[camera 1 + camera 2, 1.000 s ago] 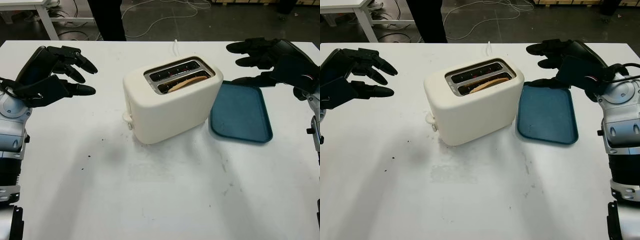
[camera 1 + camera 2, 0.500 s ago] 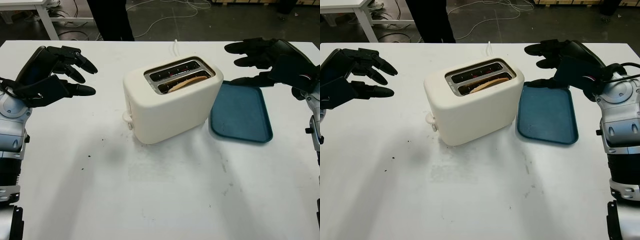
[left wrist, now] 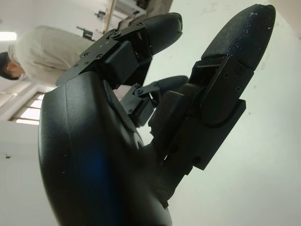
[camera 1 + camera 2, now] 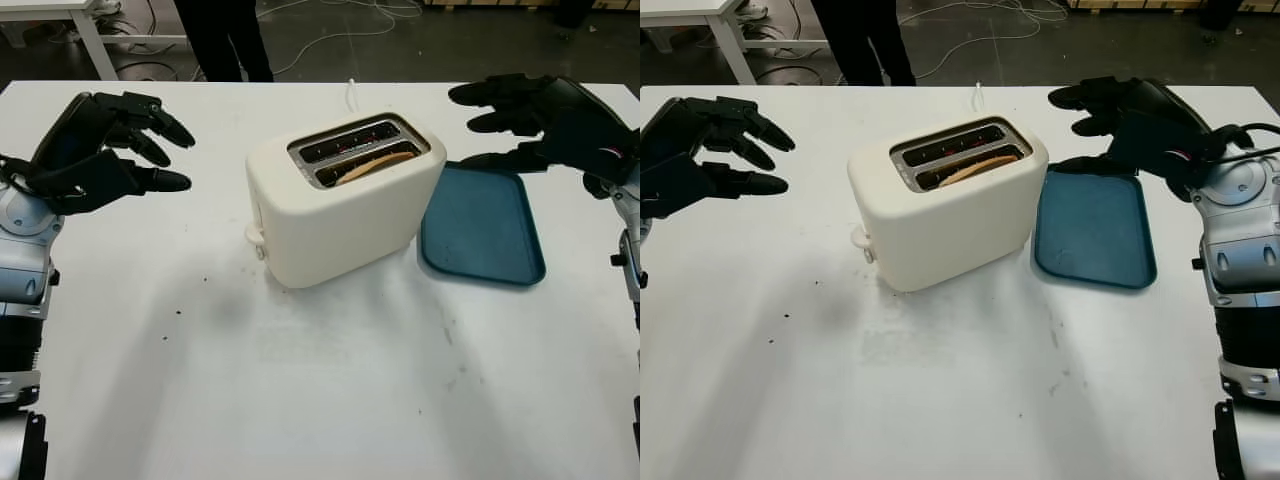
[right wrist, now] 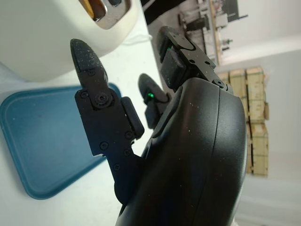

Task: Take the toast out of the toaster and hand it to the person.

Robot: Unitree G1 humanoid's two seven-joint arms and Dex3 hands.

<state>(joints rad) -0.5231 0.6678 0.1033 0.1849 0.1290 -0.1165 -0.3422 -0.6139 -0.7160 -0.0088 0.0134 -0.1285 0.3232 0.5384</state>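
- None of the task is done yet, as we judge it: the toast (image 4: 372, 163) sits in the nearer slot of the toaster (image 4: 340, 200), at centre frame on the worktop (image 4: 330, 390).
- Our left hand (image 4: 100, 145) hangs at the upper left, well apart from the toaster, open and holding nothing.
- Our right hand (image 4: 545, 118) hangs at the upper right, above the far edge of the blue tray (image 4: 482, 225), also open and empty.
- We still have to reach in, grip the toast, lift it out, and pass it over.
- Legs of a person (image 4: 222, 38) stand beyond the worktop's far edge, at top centre-left.
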